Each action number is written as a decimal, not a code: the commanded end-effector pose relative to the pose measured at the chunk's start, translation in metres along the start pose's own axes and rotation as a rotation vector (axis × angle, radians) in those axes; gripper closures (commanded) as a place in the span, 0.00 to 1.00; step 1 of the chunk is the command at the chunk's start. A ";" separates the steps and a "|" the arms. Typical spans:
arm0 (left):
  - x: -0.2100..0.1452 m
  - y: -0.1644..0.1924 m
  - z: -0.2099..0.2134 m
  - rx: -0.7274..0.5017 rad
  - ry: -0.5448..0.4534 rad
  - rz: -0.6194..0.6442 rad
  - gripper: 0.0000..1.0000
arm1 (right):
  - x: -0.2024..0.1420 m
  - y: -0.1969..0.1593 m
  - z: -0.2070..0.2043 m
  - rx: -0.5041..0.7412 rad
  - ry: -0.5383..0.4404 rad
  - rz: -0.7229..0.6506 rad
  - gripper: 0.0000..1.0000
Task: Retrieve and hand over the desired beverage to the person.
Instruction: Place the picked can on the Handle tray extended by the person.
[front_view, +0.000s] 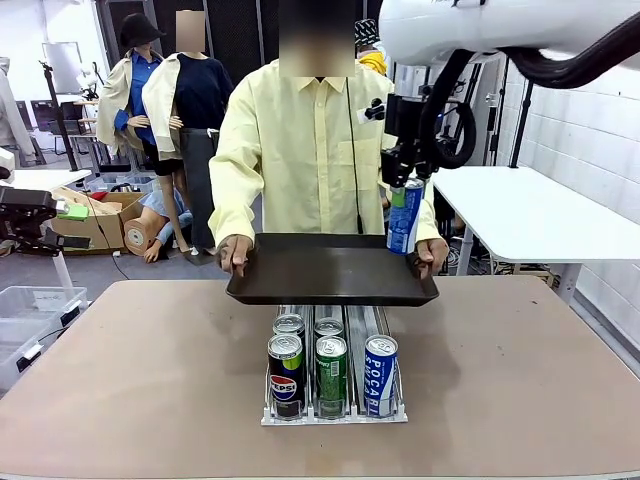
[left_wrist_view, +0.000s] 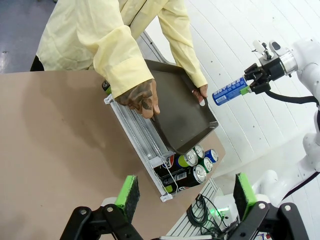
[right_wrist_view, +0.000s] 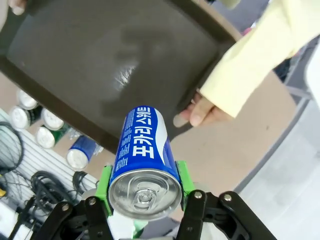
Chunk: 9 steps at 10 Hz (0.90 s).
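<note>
The right gripper (front_view: 405, 178), in the frame's upper right, is clamping the blue can (front_view: 405, 218) nearly upright above the right end of the tray (front_view: 330, 272), which the person (front_view: 300, 150) is holding over the table (front_view: 520, 350). The best move is probably moving it left, further in over the tray, then lowering it and releasing only once its base is sitting flat. The left gripper (left_wrist_view: 186, 195) is hanging wide open, empty.

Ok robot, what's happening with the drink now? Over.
Right gripper shut on blue can, by the person's tray. Left gripper open, empty. Nothing seen blocking.
</note>
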<state>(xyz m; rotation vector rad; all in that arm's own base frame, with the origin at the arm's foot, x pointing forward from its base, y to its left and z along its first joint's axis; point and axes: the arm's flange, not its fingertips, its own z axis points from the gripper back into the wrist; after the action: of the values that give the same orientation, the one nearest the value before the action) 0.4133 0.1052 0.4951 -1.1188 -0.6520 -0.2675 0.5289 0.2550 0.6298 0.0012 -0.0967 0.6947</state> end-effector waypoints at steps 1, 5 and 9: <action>0.000 -0.001 0.002 -0.014 -0.009 0.002 0.00 | 0.022 0.005 0.002 -0.027 0.004 0.007 0.91; 0.000 -0.001 0.002 -0.014 -0.009 0.002 0.00 | 0.054 0.010 -0.023 -0.033 0.012 0.037 0.91; 0.000 -0.001 0.002 -0.014 -0.009 0.002 0.00 | 0.068 0.014 -0.041 -0.023 0.042 0.057 0.91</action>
<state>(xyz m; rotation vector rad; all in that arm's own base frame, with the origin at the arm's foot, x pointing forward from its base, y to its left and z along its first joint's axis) 0.4133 0.1052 0.4951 -1.1188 -0.6519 -0.2674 0.5677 0.3036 0.5829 -0.0081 -0.0567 0.7613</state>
